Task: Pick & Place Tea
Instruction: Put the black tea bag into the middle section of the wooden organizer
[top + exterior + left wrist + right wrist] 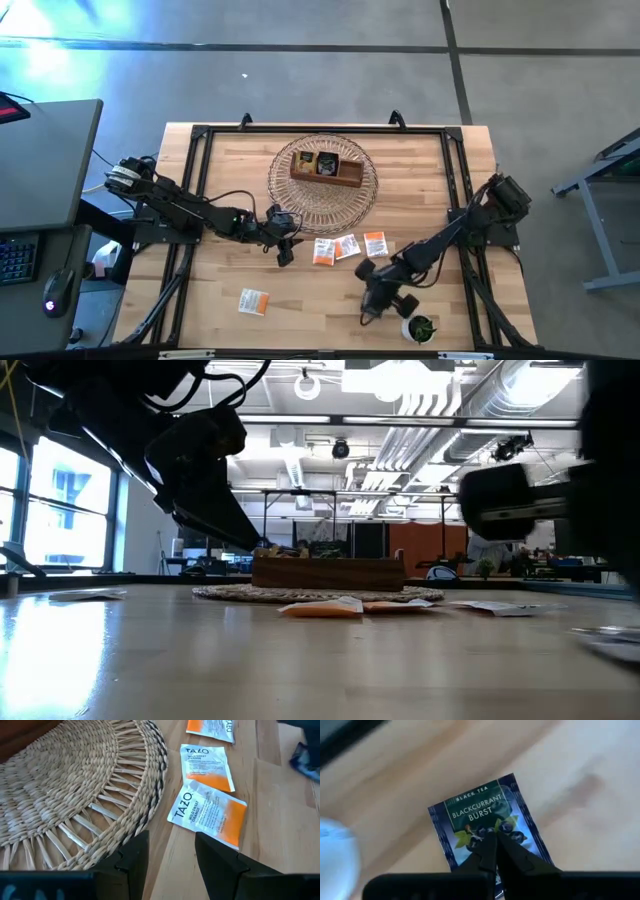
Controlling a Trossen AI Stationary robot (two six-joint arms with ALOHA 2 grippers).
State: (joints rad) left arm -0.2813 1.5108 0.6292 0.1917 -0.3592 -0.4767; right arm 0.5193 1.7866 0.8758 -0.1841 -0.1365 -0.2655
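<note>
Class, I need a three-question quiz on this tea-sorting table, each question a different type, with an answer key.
1. True or false: the right end effector is shut on the dark Blackcurrant Burst sachet.
2. Multiple choice: the wooden tray stands on A) bare table, B) the round woven mat, C) the white plant pot.
3. Fill in: in the left wrist view, the flavour printed on the white-and-orange sachet nearest the open left end effector is Wild Sweet ____.

Key: 1 true; 2 B; 3 Orange.
</note>
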